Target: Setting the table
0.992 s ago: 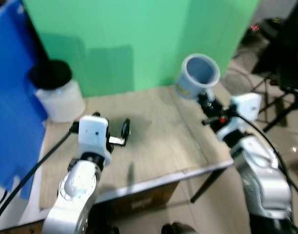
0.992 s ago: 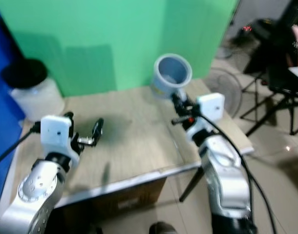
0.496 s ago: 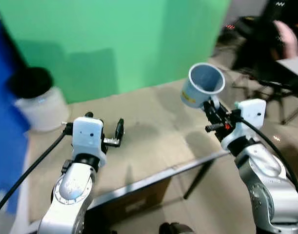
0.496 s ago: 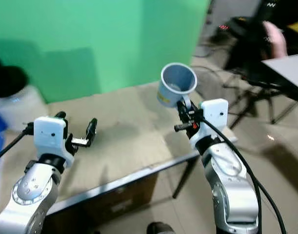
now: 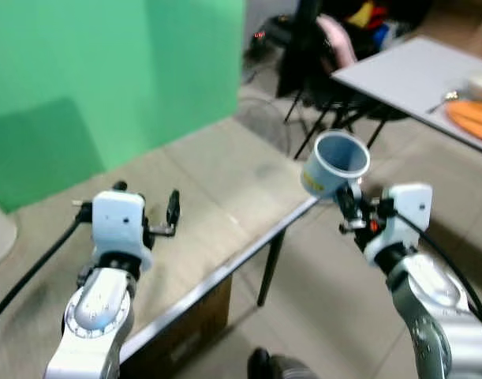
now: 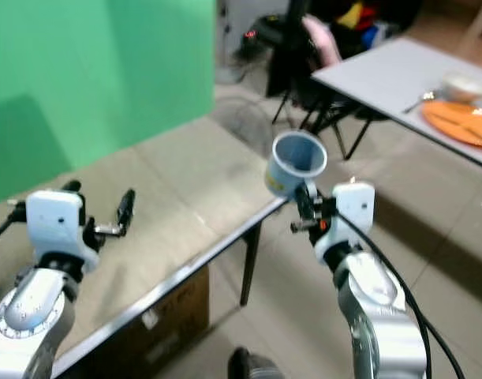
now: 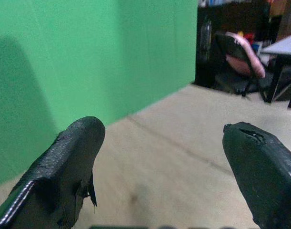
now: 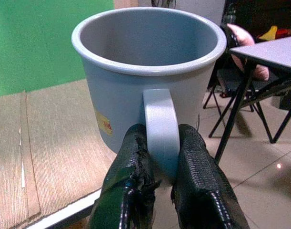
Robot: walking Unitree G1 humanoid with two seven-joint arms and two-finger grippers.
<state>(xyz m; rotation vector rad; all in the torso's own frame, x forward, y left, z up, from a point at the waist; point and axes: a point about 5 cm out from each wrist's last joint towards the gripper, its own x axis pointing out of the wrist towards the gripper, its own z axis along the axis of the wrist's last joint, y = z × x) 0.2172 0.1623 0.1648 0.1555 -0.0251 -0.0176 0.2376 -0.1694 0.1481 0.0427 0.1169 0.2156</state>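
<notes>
**Right wrist view: mug pinched by its handle alone**

The right gripper (image 8: 152, 179) clamps its fingers on the grey mug's (image 8: 145, 71) handle, carrying it past the wooden desk (image 5: 217, 189) edge. The left gripper (image 7: 164, 167) hovers spread and empty. That thin grip could let the mug swivel or slip while walking toward the far white desk (image 6: 382, 71).

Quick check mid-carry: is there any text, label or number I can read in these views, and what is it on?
Nothing can be read.
Yellow sticker on the grey mug, held by its handle in the right gripper: red marks, too blurred to read.
Pale label on the cardboard box under the wooden table: too small to read.
</notes>
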